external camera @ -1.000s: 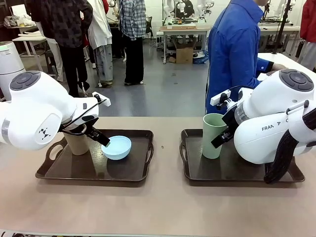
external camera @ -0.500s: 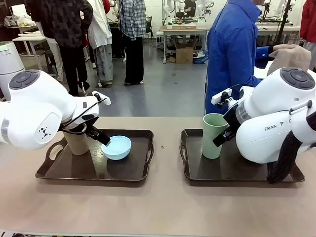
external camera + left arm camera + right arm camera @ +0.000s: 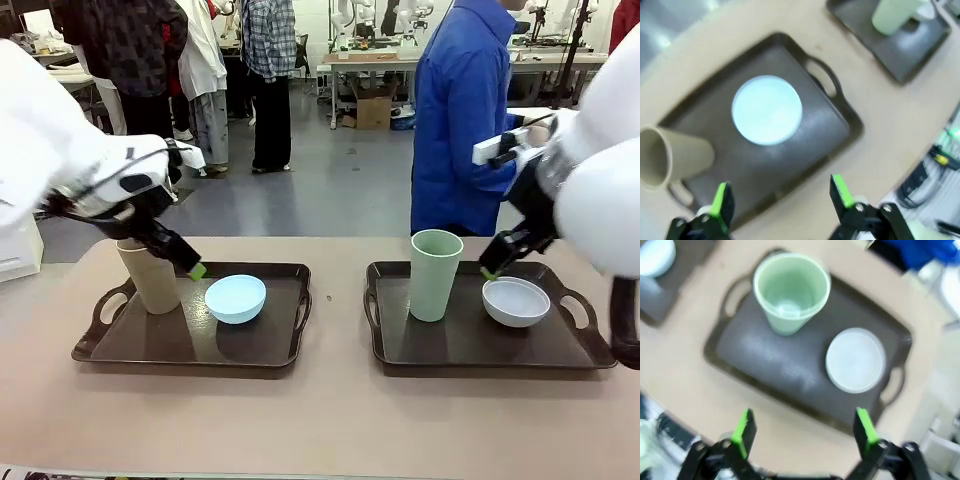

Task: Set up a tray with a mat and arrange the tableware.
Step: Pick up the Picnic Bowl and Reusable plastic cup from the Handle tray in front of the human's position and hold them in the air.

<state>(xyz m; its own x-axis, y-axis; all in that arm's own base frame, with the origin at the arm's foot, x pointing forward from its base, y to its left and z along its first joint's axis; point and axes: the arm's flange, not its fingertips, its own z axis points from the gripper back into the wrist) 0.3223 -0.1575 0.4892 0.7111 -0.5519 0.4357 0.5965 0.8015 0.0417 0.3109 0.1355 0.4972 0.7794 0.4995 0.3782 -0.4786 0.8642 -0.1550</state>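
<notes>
1x tabletop (image 3: 330, 420), tan. Holds 2 dark trays w/ handles, side by side, apart.
L tray (image 3: 250, 345): tan cup (image 3: 150, 280) upright at far-L part; blue bowl (image 3: 236, 298) just beside it, nr tray centre.
R tray (image 3: 450, 345): green cup (image 3: 436, 275) upright at L part; white bowl (image 3: 516, 302) to its R, not touching the cup.
L gripper (image 3: 780, 187): hangs above L tray, jaws spread wide, nothing betw. them.
R gripper (image 3: 804, 421): hangs above R tray, jaws spread wide, nothing betw. them.
1x person (image 3: 460, 120), blue coat, far side of tabletop, behind R tray.
</notes>
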